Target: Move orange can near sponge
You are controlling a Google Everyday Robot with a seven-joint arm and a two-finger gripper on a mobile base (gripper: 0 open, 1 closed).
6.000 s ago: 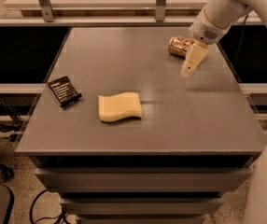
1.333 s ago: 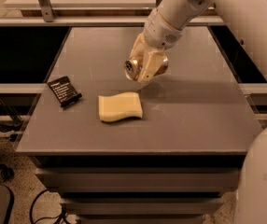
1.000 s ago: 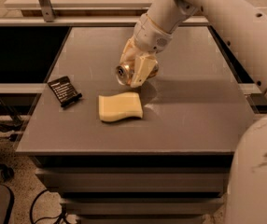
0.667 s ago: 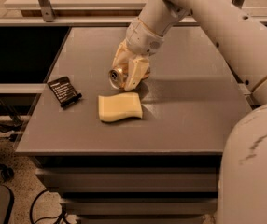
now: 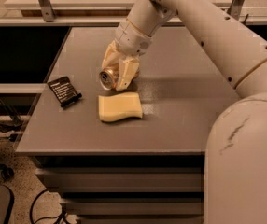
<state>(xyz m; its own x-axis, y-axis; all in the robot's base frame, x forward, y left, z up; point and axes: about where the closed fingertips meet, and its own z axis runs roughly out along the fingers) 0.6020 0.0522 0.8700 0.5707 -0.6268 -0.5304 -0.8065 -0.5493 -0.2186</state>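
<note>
We counted one orange can [image 5: 107, 79], one sponge [image 5: 120, 107] and one black card [image 5: 64, 90]. The single gripper [image 5: 116, 77] hung low over the middle of the grey surface [image 5: 185, 101], its jaws clamped on the can. The can was tipped on its side, silver end facing left, just beyond the sponge's far edge. The card lay left of the sponge, apart from it.

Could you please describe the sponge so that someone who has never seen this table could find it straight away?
On the grey table, look toward the front, just in front of the gripper, which holds the orange can on its side. The sponge lies flat there: a pale yellow block with wavy edges, unlike the black card farther left in view.
</note>
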